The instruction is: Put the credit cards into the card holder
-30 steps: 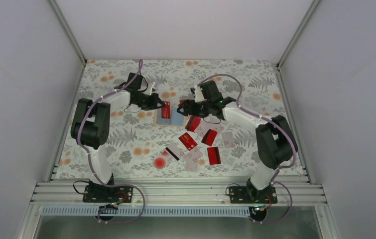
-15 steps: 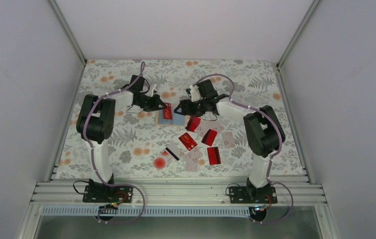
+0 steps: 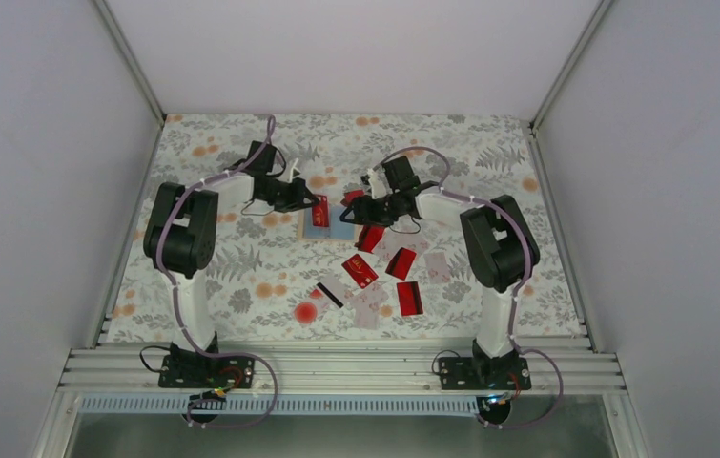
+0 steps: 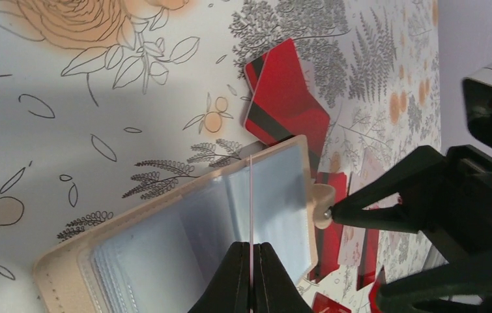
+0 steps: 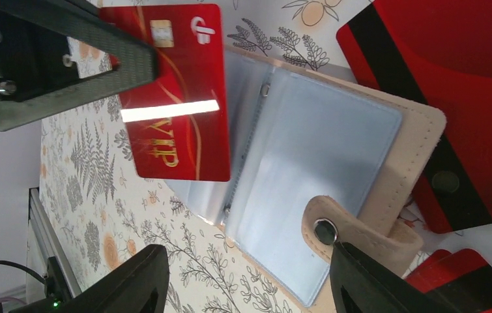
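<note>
R claw (image 5: 246, 251), empty & wide, just came onto the tab (image 5: 324, 231) of the card holder (image 5: 334, 150) open on the bench (image 3: 222, 277), so L claw (image 4: 251, 251), pinching a red card (image 5: 178, 91) at its 9 o'clock, can slot it.

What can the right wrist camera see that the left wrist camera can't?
Only the right wrist view shows the face of the red card, with gold VIP lettering and a chip. Only the left wrist view shows that card edge-on, a thin line pinched in the left gripper. Both show the open card holder with pale blue sleeves, and one finger of the right gripper at its snap tab.
</note>
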### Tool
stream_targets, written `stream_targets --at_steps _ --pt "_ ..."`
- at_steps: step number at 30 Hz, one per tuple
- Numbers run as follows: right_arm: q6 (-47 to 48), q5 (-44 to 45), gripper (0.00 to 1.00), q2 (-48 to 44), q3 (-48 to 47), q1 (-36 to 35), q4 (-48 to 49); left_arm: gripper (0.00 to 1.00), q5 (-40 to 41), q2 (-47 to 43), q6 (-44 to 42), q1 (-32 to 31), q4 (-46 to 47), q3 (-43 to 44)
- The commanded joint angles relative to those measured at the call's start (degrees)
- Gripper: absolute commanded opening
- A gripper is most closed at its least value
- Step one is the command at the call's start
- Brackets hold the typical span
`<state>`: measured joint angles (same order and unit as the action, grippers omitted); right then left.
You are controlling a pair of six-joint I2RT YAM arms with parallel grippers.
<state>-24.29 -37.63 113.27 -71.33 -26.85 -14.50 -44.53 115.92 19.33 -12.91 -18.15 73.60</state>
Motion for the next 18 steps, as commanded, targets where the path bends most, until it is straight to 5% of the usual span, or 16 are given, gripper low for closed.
stream_targets --at_steps 1,18 --pt "2.1 -0.7 0.62 1.1 0.4 1.0 0.4 0.02 -0.4 -3.2 -0.1 0.1 -1.2 2.1" --pt "8.0 -1.3 0.63 -4.5 7.9 1.8 -0.5 0.02 -3.5 0.6 -1.1 -1.1 -2.3 5.0"
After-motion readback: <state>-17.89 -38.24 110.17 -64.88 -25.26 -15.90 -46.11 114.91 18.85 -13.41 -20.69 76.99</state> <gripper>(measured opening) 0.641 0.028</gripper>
